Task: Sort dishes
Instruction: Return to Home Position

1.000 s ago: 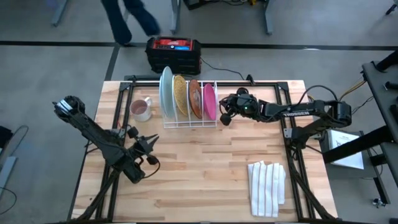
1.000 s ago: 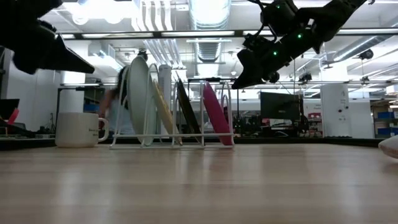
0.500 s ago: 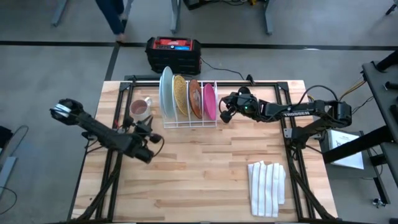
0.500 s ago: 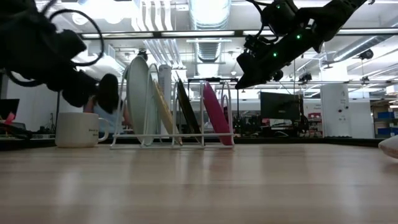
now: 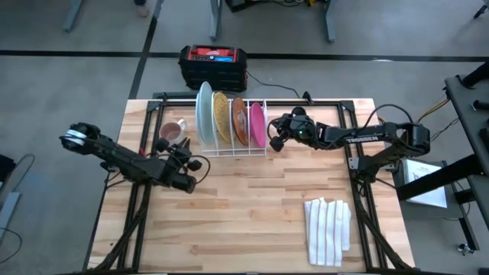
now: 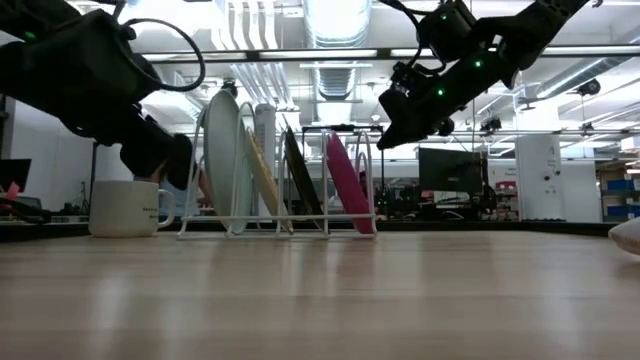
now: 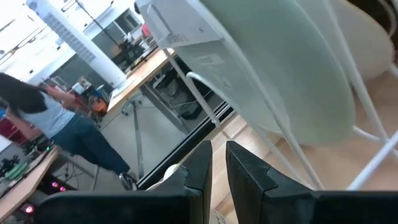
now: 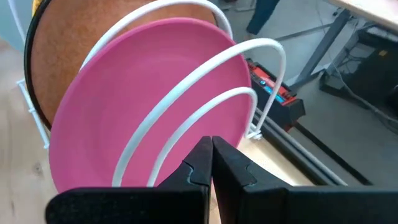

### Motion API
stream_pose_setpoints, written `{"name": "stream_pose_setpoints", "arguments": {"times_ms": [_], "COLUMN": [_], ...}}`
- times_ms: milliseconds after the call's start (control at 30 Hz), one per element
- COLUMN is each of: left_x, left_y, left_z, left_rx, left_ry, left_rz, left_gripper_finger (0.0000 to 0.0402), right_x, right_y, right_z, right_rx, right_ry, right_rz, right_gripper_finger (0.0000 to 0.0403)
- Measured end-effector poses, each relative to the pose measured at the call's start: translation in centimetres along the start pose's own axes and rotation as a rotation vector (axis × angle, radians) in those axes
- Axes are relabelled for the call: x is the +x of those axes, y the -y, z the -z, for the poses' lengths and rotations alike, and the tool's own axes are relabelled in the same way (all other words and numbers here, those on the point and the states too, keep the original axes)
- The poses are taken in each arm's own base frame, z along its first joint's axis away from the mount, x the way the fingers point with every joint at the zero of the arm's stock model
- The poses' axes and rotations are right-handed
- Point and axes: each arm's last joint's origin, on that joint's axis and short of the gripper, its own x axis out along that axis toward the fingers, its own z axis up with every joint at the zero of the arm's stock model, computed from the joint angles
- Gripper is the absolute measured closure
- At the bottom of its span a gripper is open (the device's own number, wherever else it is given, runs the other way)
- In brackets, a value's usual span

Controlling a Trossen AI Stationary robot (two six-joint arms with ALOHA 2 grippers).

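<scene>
Four plates stand on edge in a white wire rack (image 5: 233,151) at the table's far middle: teal (image 5: 204,113), yellow (image 5: 221,116), orange-brown (image 5: 238,121) and pink (image 5: 257,124). My left gripper (image 5: 189,160) hovers near the rack's left end, just in front of the mug. Its fingers (image 7: 218,163) are all but shut and empty, pointing up at the teal plate (image 7: 292,74). My right gripper (image 5: 275,139) hovers right of the pink plate (image 8: 155,93), shut (image 8: 211,152) and empty, above the table (image 6: 385,135).
A white mug (image 5: 171,134) stands left of the rack, close to my left gripper. A folded white striped cloth (image 5: 328,229) lies at the near right. A red-and-black box (image 5: 213,65) sits on the floor beyond the far edge. The table's middle and near part are bare wood.
My left gripper has swung from the table's left middle toward the far edge and the rack's left end, coming lower and turning to point at the teal plate. My right gripper has stayed beside the pink plate. The plates have not moved.
</scene>
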Motion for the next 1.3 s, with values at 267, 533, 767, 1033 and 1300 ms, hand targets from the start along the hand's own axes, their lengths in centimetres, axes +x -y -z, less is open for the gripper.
{"name": "stream_pose_setpoints", "arguments": {"times_ms": [267,533,767,1033,1300], "left_x": [0.2,-2.1,-3.5,-2.3,-1.2], "left_y": [0.2,0.8,1.9,2.1,2.0], "left_z": [-0.1,-1.1,0.3,1.5,2.8], "left_rx": [-0.035,-0.008,-0.033,-0.134,-0.179], "left_ry": [-0.027,-0.063,-0.104,0.018,0.004], "left_rz": [0.020,0.210,0.407,0.284,0.238], "left_gripper_finger": [0.0365,0.0365,0.0365,0.0365,0.0365], "right_x": [0.4,0.4,0.4,0.4,0.4], "right_y": [-0.3,-0.3,-0.2,-0.1,-0.1], "right_z": [0.4,0.5,0.5,0.5,0.5], "right_rx": [0.013,0.002,-0.011,-0.008,-0.013], "right_ry": [-0.024,-0.029,-0.030,-0.030,-0.030], "right_rz": [-0.032,-0.031,-0.028,-0.027,-0.026], "right_gripper_finger": [0.0403,0.0403,0.0403,0.0403,0.0403]}}
